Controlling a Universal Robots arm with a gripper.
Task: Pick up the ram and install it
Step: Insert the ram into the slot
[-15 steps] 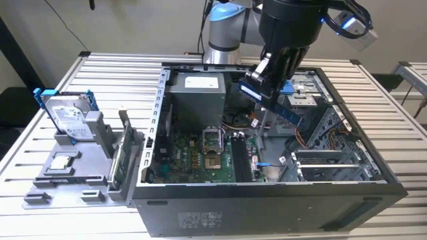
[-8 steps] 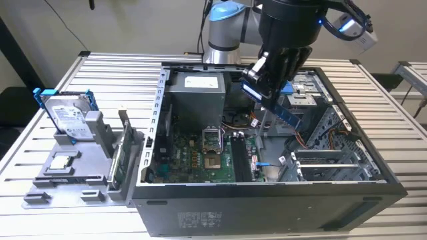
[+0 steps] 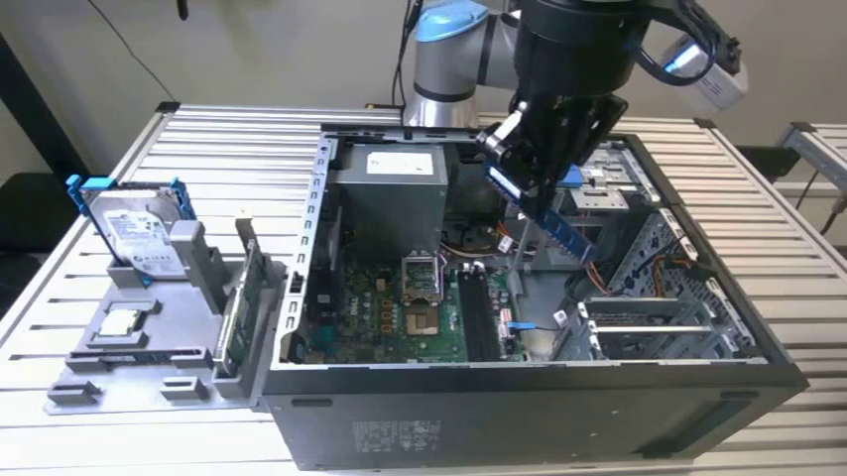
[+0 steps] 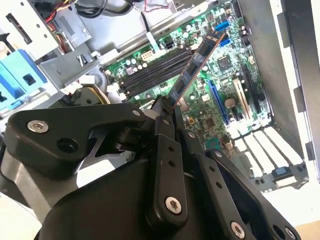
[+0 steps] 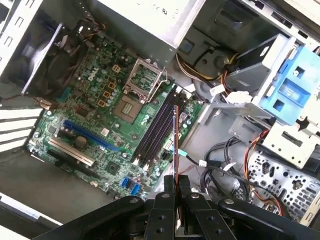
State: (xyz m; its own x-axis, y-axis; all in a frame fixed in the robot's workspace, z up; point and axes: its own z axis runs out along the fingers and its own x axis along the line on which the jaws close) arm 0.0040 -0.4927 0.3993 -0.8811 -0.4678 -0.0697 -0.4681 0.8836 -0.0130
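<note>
Listing by view, containers first.

Exterior view: 1 open computer case [image 3: 530, 402] on a slatted worktop [image 3: 198, 139]. Inside it are 1 green motherboard [image 3: 397, 307], 1 grey power supply [image 3: 391, 193] and loose cables. The gripper [image 3: 530, 174] hangs over the case opening, its fingers [image 3: 545, 147] clamped on the ram [image 3: 562, 230]. The ram is tilted, with its free end pointing down into the case, above the board. To the exterior view's left of the case, 1 grey holder [image 3: 133, 352] carries 1 hard drive [image 3: 133, 233] with blue rails, standing upright. The same holder carries 1 green circuit card [image 3: 238, 307] on edge, just beside the case wall.

Second wrist view: the ram [image 4: 195, 67] juts from the gripper [image 4: 165, 107], slanting across the motherboard [image 4: 227, 75]. The black memory slots [image 4: 155, 70] lie near it. 1 blue drive bracket [image 4: 20, 75] sits at the case's side.

First wrist view: the ram [image 5: 176, 145] shows edge-on, pinched in the gripper [image 5: 176, 192], its free end over the memory slots [image 5: 157, 125]. 1 processor socket [image 5: 129, 106] lies just beside them, and the blue drive bracket [image 5: 295, 90] stands well apart.
</note>
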